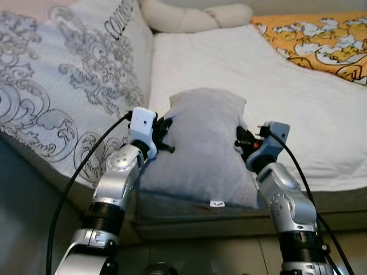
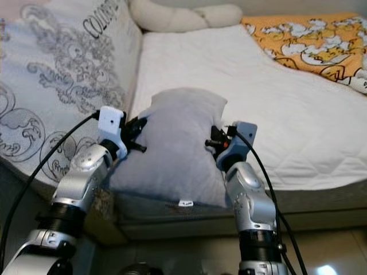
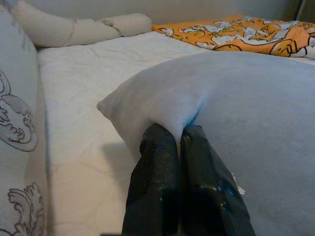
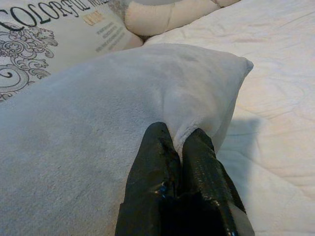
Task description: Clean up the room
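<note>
A soft grey pillow (image 1: 202, 146) is held up above the near edge of the white bed (image 1: 229, 63), its lower end with a small white tag overhanging the mattress edge. My left gripper (image 1: 166, 134) is shut on the pillow's left side; the left wrist view has both black fingers (image 3: 157, 167) pinching a fold of grey fabric (image 3: 236, 98). On the opposite side, my right gripper (image 1: 242, 140) is shut on the pillow's right edge, and its fingers (image 4: 157, 162) squeeze a bunched fold (image 4: 123, 98) in the right wrist view.
A large white cushion with grey scroll print and lettering (image 1: 69, 86) leans along the left of the bed. A cream bolster (image 1: 195, 16) lies at the head. An orange patterned blanket (image 1: 321, 40) covers the far right. A pale floor strip (image 1: 229, 255) runs below the bed frame.
</note>
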